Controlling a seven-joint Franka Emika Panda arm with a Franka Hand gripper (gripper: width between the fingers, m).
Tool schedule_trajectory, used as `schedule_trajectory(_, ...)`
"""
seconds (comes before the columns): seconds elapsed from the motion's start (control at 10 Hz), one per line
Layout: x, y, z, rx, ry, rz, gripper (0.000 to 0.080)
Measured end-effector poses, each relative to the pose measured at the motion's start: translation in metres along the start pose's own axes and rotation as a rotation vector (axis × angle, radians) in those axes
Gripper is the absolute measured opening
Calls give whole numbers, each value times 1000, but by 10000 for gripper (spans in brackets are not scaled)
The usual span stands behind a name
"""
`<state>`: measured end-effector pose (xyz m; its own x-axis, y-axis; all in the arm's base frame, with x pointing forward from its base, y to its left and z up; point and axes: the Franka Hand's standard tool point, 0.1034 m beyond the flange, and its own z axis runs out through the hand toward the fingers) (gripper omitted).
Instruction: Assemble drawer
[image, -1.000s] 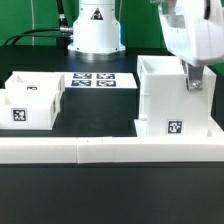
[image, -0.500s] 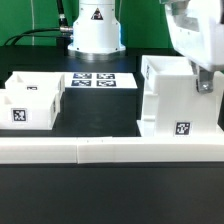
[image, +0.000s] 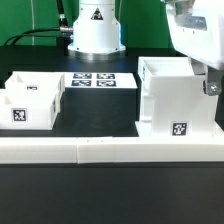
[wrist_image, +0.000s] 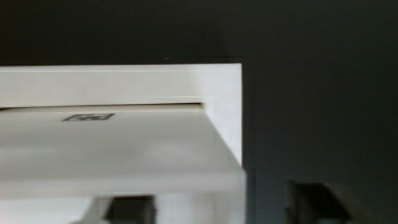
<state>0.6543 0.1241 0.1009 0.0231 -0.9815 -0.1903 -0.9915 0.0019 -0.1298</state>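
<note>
The white drawer case (image: 165, 100) stands upright at the exterior view's right, a square tag low on its front. My gripper (image: 210, 88) reaches down at the case's right wall. In the wrist view my gripper (wrist_image: 222, 210) has one dark finger (wrist_image: 128, 210) inside the case (wrist_image: 107, 85) and the other outside, part open around that wall. A tag shows low on the case's outer wall. Two small white trays (image: 30, 100) sit side by side at the exterior view's left, the front one tagged.
The long low white rail (image: 100, 150) runs across the front of the table. The marker board (image: 103, 80) lies flat at the back middle, in front of the robot base (image: 95, 30). The table top is black.
The case has shifted toward the exterior view's right with my gripper on its wall. It was skewed half a second ago and stands squarer now.
</note>
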Motion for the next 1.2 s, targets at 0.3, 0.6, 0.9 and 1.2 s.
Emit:
schedule_trajectory(0.3, 0, -2, -1, 7, 0, -8, 630)
schedule_trajectory(0.6, -2, 1, -8, 11, -5, -131, 648)
schedule_trajectory(0.9, -4, 16, -41, 25, -14, -327, 649)
schedule_trajectory(1.2, -3, 19, -39, 14, -12, -387, 649)
